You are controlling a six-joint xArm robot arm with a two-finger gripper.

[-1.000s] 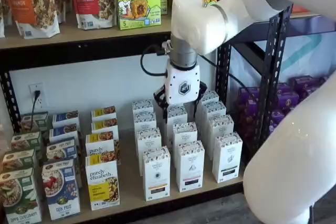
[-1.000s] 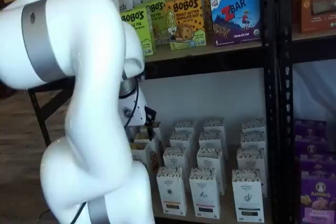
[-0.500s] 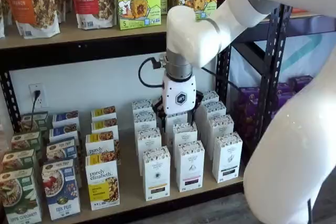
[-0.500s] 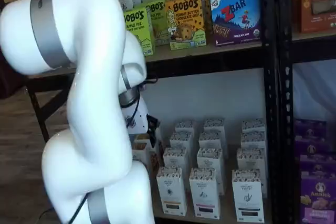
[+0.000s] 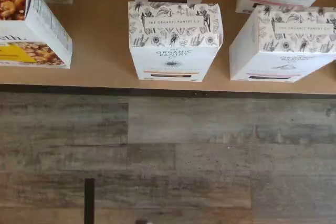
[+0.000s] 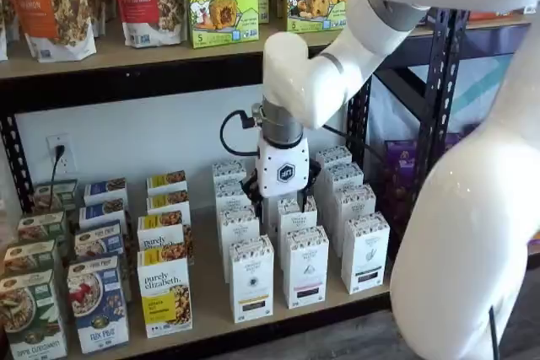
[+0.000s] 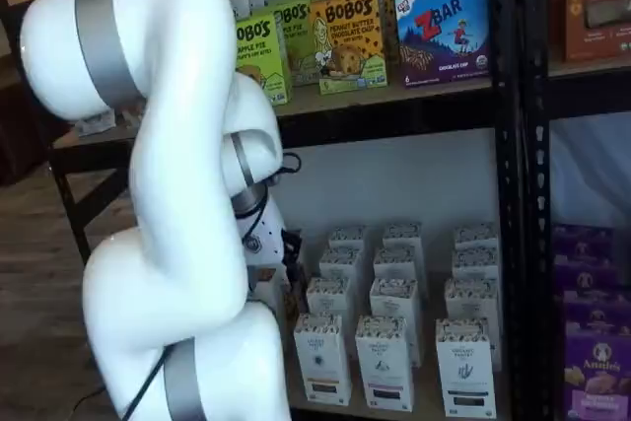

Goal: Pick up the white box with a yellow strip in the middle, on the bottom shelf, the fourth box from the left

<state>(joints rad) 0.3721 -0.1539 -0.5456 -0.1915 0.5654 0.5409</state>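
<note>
Arm (image 6: 439,208): white, bulky, fills the right side in a shelf view and bends down in front of the rack
Rack (image 6: 439,82): black steel uprights, two wooden boards
Bottom shelf (image 6: 207,292): tan board with a dark front rail, rows of cartons running front to back
Wood floor (image 5: 168,156): grey planks below the shelf edge in the wrist view
Cereal box (image 6: 164,291): wider, yellow panel, just left of the white rows
White box (image 6: 251,278): front of its row, upright, long axis vertical, printed face and thin yellow strip toward the shelf's front edge, patterned top up; in the wrist view (image 5: 175,40) it stands at the board's front edge, a like carton (image 5: 283,43) beside it, apart
Gripper (image 6: 283,200): white body out past the shelf's front edge, in front of the white box and not touching it; fingers in plain view in front of the cartons, spread wide, nothing held
</note>
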